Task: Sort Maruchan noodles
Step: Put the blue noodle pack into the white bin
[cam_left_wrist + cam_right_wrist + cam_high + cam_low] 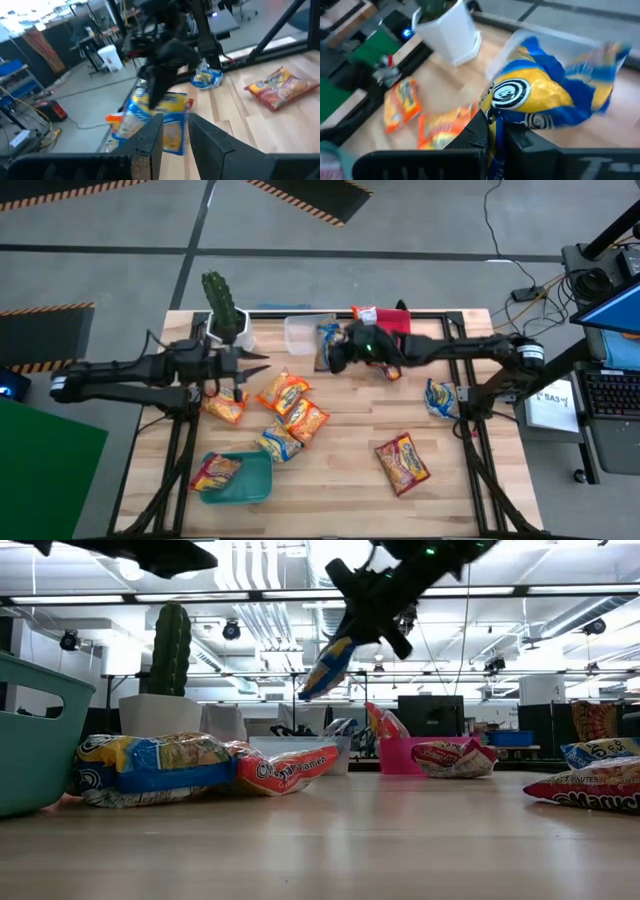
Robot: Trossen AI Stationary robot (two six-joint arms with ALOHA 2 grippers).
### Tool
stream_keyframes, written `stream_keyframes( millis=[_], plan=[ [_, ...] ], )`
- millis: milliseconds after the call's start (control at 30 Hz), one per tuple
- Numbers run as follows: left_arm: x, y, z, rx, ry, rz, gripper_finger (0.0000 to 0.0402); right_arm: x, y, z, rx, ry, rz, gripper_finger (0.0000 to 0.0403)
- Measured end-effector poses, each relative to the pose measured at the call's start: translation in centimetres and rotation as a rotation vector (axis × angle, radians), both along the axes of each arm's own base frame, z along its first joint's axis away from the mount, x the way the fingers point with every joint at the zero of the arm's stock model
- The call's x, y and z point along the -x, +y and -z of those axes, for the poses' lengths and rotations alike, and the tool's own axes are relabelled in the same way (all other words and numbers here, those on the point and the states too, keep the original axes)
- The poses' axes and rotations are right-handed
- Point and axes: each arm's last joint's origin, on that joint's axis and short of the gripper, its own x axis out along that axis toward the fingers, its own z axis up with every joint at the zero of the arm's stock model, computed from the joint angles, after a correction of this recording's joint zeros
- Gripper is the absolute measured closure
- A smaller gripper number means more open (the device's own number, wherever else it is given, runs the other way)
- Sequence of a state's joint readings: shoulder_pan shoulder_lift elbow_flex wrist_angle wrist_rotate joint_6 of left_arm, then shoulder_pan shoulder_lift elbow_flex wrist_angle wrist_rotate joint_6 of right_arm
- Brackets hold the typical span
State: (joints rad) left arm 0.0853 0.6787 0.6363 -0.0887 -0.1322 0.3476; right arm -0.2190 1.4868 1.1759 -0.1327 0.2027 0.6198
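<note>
My right gripper (pixel 335 352) is shut on a blue-and-yellow noodle packet (pixel 325 338) in the air, over the right edge of the clear bin (pixel 302 332) at the table's far side. Well above the table at the left, near the cactus pot (pixel 228 330), my left gripper (pixel 262 364) is nearly shut, with nothing between its fingers (pixel 150 137). Several orange, red and blue packets lie flat on the wood: orange ones (pixel 283 392) in the middle, a red one (pixel 402 463) near the front. One packet (pixel 215 471) lies in the teal bin (pixel 258 485). My right gripper pinches one crinkled end of the blue-and-yellow packet (pixel 495 114) between its two fingers. The fingers come from the table's right, slanting down. The packet is lifted clear and hangs tilted below the gripper (pixel 325 668).
A red bin (pixel 397 318) holding a packet stands at the far edge, right of the clear bin. A blue packet (pixel 440 398) lies near the table's right edge. The cactus in its white pot stands at the far left. Bare wood lies at the front centre.
</note>
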Motion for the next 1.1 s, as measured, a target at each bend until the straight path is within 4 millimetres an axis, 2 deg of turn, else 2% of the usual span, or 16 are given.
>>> stream_keyframes(
  millis=[167, 400, 567, 733, 900, 1100],
  plan=[
    [1.2, -0.1, 0.2, -0.012, -0.034, 0.001, 0.0326, -1.4, -3.4, -2.3, 0.019, 0.071, 0.021, 0.0391],
    [1.7, -0.1, 0.1, -0.014, -0.055, 0.001, 0.0326, -4.0, -8.5, -2.5, -0.042, 0.119, -0.017, 0.0391],
    [1.6, -0.1, 0.0, -0.014, -0.054, 0.001, 0.0326, -6.4, -11.7, -1.1, -0.090, 0.132, -0.056, 0.0391],
    [1.7, -0.1, 0.0, -0.014, -0.056, 0.001, 0.0326, -8.8, -13.7, 1.2, -0.128, 0.212, -0.094, 0.0391],
    [1.7, -0.1, 0.0, -0.015, -0.056, 0.001, 0.0326, -10.9, -14.8, 2.8, -0.134, 0.286, -0.128, 0.0391],
    [1.7, -0.1, 0.0, -0.015, -0.056, 0.001, 0.0326, -12.3, -15.5, 4.0, -0.171, 0.359, -0.132, 0.0391]
  ],
)
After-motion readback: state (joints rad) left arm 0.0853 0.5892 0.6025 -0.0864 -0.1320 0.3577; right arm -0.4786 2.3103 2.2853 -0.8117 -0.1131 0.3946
